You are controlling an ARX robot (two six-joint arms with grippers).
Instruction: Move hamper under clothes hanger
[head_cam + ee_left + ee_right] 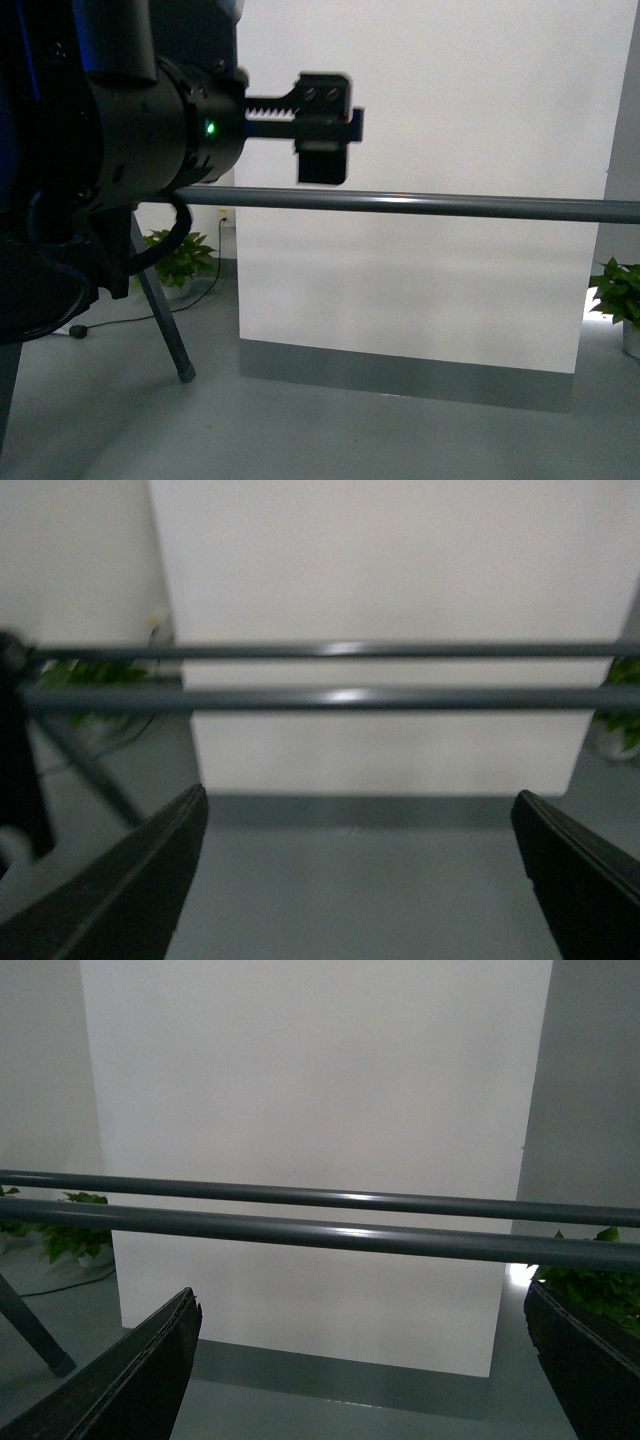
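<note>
Left tool (325, 125) raised at upper left, just above the clothes hanger (420, 205); fingers (120, 880) spread wide, holding nothing. Right tool (360, 1380) likewise wide, empty, facing the two bars. Clothes hanger bar across mid-scene before a white panel (420, 300), one leg (165, 320) on grey floor at left.

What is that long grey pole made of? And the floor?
The clothes hanger bar looks like grey painted or coated metal: smooth and round, with bright shiny streaks along it. The floor looks like smooth, hard grey-green coating, perhaps painted concrete, faintly glossy. Exact material is hard to tell.
</note>
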